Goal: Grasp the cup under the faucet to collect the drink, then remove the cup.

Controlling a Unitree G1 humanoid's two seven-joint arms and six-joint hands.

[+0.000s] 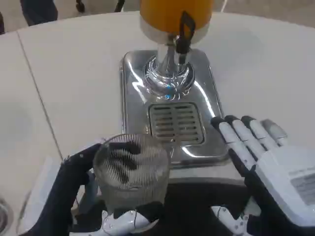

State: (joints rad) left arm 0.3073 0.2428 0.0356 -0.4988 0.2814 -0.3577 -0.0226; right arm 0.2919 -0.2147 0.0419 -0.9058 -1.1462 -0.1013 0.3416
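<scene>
A clear ribbed glass cup (132, 172) is held near the front edge of the table by my left hand (83, 191), whose dark fingers wrap around its left and back sides. The cup looks empty and is held in the air just in front of the dispenser's chrome base (133, 83). The orange drink tank (172, 14) sits at the top, with its black faucet lever (184, 32) above the slotted drip grate (175, 123). My right hand (268, 167) hovers to the right of the base, fingers stretched out and apart, holding nothing.
The white table (74, 73) spreads wide to the left and right of the dispenser. A seam in the tabletop (39, 98) runs diagonally on the left. A dark figure's legs (39, 10) stand beyond the far edge.
</scene>
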